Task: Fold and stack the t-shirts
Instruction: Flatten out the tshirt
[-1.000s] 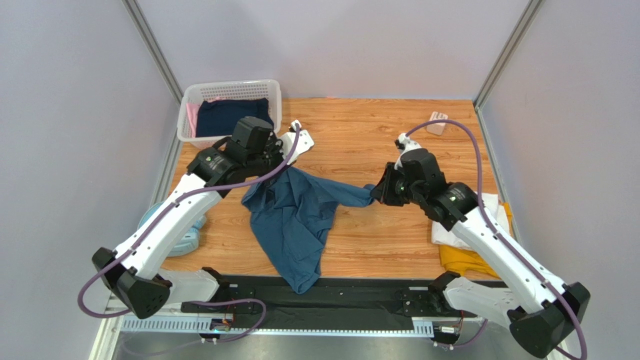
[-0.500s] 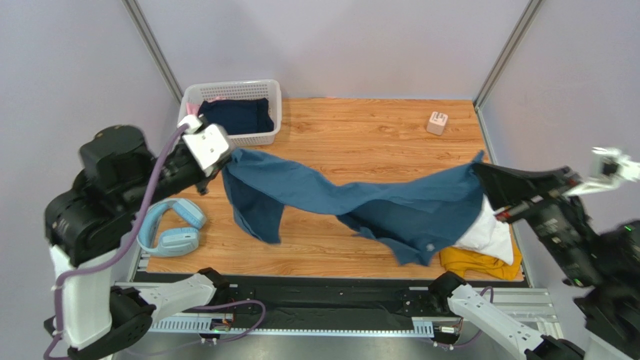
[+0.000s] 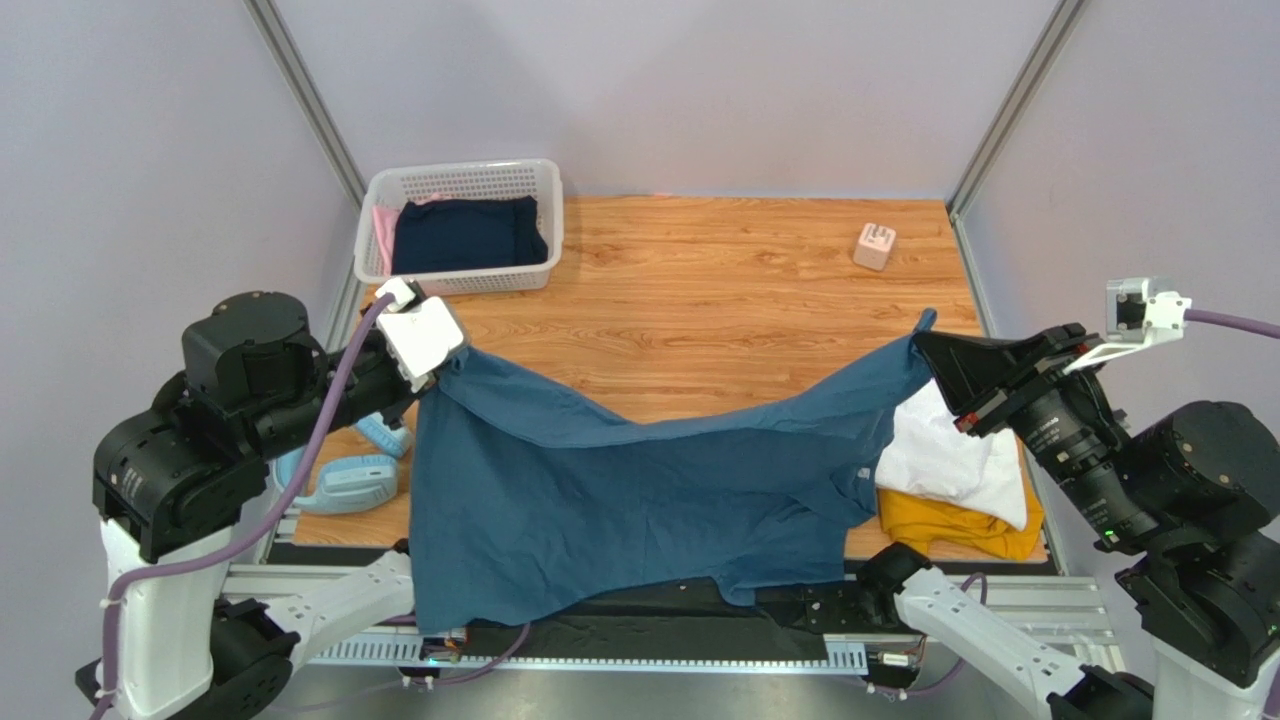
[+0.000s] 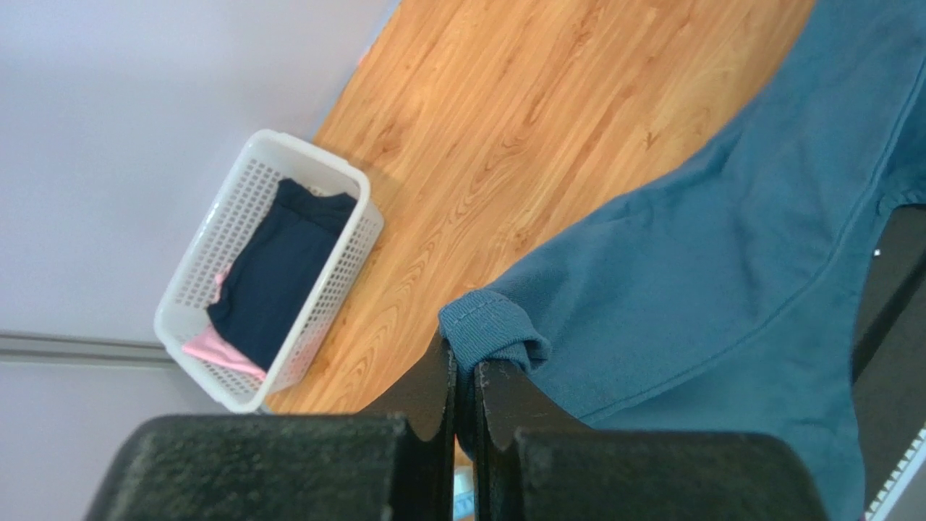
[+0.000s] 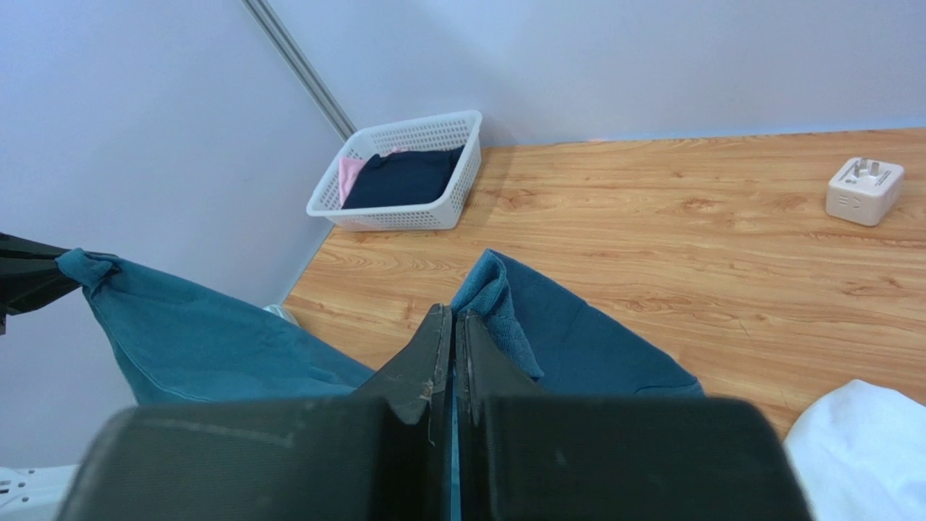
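Note:
A large teal-blue t-shirt (image 3: 631, 488) hangs spread out between my two grippers, above the near half of the table. Its lower edge drapes over the black strip at the front. My left gripper (image 3: 448, 363) is shut on a bunched hem corner (image 4: 489, 326) at the shirt's left end, with its jaws pressed together (image 4: 467, 367). My right gripper (image 3: 927, 339) is shut on the opposite corner (image 5: 491, 295), and cloth shows between its jaws (image 5: 454, 323). A folded white t-shirt (image 3: 962, 462) lies on a mustard-yellow one (image 3: 954, 525) at the right edge, partly behind the teal cloth.
A white lattice basket (image 3: 451, 171) with dark navy and pink cloth stands at the back left. Pale-blue headphones (image 3: 349, 483) lie by the left edge, partly under the left arm. A small pale cube (image 3: 873, 245) sits at the back right.
Both arms rose and pulled apart, lifting the crumpled teal shirt off the table. It went from a twisted band to a wide hanging sheet. The left gripper shifted higher.

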You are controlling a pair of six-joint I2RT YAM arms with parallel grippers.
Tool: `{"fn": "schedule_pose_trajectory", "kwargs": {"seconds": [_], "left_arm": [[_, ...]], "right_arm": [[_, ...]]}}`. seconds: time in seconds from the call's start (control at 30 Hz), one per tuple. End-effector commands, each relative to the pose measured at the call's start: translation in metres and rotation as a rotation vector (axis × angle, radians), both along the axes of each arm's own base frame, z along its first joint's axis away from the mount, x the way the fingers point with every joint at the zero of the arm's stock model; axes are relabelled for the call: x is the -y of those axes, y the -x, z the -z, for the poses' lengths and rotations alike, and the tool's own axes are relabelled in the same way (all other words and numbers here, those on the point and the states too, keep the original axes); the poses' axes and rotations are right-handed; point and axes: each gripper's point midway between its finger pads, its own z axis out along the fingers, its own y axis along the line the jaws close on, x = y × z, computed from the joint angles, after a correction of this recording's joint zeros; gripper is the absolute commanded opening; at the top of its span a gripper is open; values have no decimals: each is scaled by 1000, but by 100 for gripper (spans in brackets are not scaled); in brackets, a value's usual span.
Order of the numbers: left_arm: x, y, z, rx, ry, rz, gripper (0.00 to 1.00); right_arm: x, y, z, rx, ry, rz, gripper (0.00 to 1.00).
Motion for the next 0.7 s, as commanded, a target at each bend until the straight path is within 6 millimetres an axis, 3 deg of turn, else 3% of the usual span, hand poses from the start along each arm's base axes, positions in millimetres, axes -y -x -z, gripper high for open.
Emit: {"fn": "schedule_pose_trajectory", "kwargs": {"seconds": [0.0, 0.07, 0.17, 0.3, 0.33, 0.37, 0.43, 0.47, 0.5, 0.53, 0.67], "left_arm": [[-25, -4, -7, 110, -36, -88, 0], [-38, -13, -3, 144, -73, -162, 0], [-53, -42, 10, 181, -156, -300, 0], [-60, -59, -11, 277, -168, -372, 0], [-57, -58, -16, 278, -157, -358, 0], [-60, -47, -42, 311, -95, -353, 0], [-55, -30, -49, 273, -72, -279, 0], [-63, -9, -66, 281, -28, -263, 0], [-62, 2, -72, 279, -5, -230, 0], [-69, 17, -90, 316, 40, -221, 0], [-87, 55, -91, 300, 63, -193, 0]], "right_arm": [[21, 14, -14, 71, -14, 49, 0], [28, 13, -14, 86, -3, 85, 0], [39, 10, -20, 114, 31, 137, 0], [44, 11, -45, 158, 25, 159, 0], [48, 19, -62, 188, -1, 152, 0], [46, 26, -69, 199, -20, 124, 0], [49, 39, -78, 214, -38, 100, 0], [54, 53, -89, 245, -67, 82, 0], [56, 59, -87, 240, -65, 76, 0], [58, 70, -89, 256, -76, 55, 0], [68, 97, -86, 275, -113, 35, 0]]}}
